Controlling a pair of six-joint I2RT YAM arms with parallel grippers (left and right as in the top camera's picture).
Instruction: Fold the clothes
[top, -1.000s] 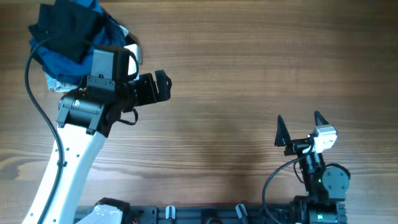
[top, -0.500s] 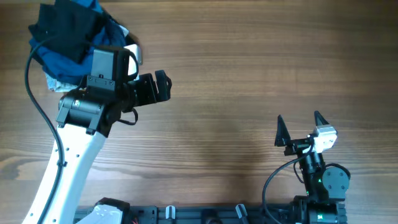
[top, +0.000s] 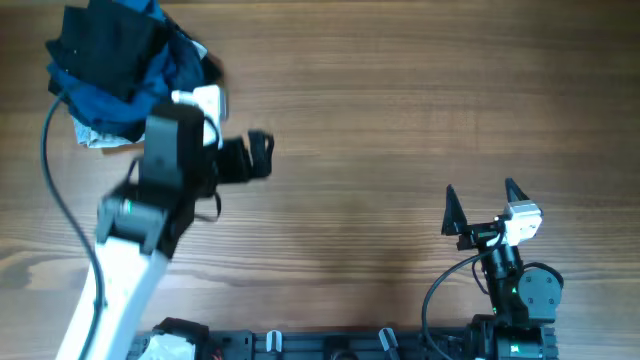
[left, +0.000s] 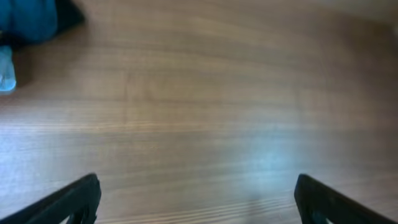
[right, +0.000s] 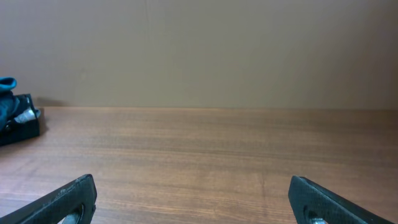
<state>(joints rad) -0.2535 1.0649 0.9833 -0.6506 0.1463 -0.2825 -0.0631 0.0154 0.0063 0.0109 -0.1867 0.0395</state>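
Observation:
The clothes (top: 100, 45) show as bunched black fabric on top of a heap at the table's far left corner. A black edge of the clothes (left: 69, 11) also peeks in at the top left of the left wrist view. My left gripper (top: 264, 156) hovers to the right of the heap, open and empty, over bare wood (left: 196, 200). My right gripper (top: 480, 190) stands open near the front right, pointing away across the table, with nothing between its fingers (right: 193, 194).
Bright blue garments (top: 110, 95) and a pale cloth (top: 95, 135) lie under the black fabric in the same heap; the blue cloth (left: 28, 18) shows in the left wrist view. The wooden table (top: 400, 110) stretches between the two arms. A wall stands beyond the table's far edge (right: 199, 107).
My left arm has swung, its elbow and wrist shifting down and to the right, blurred by motion; its gripper stays open near the same spot. The right arm has not moved.

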